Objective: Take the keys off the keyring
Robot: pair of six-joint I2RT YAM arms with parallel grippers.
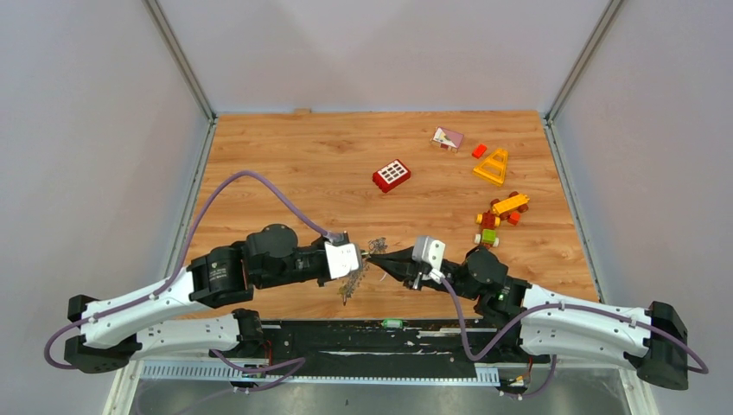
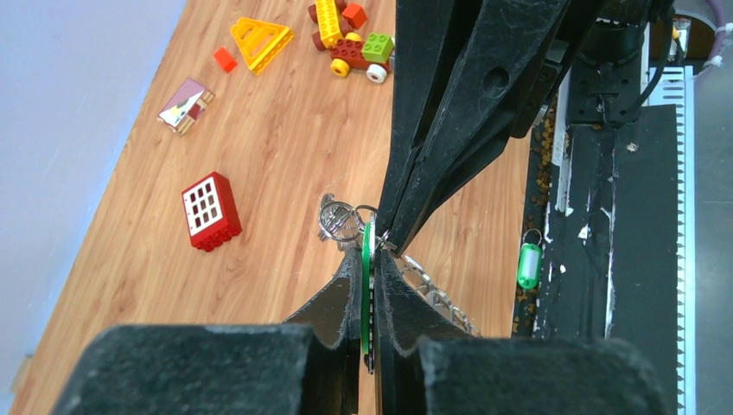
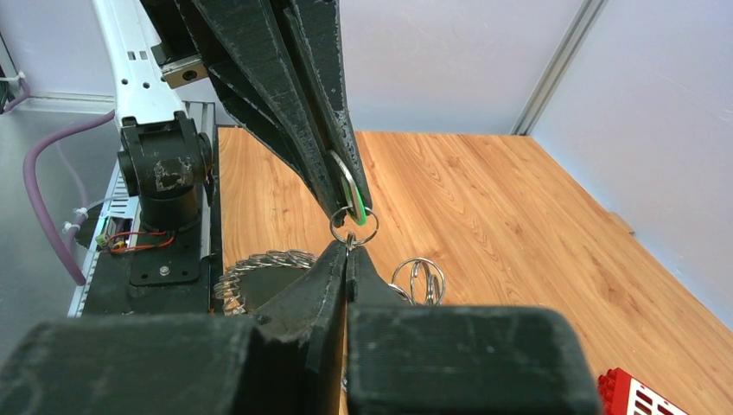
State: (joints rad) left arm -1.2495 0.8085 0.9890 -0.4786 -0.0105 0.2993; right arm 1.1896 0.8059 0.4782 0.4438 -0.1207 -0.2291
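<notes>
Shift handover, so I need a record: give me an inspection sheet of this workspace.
Surface: wooden table.
Job's things: silver metal rings bunched on grey metal keyring, beneath the two hands.
Clutter: red window brick, yellow triangular brick, multicoloured brick car, green plastic tag on black base plate.
Hands: left hand shut on flat green piece; right hand shut at small metal ring beside it.
Cables: purple cables looping from both arms.
Surroundings: grey walls, metal corner posts.

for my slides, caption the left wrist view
left end effector clamps a green tag while the right end effector pinches the ring on it
</notes>
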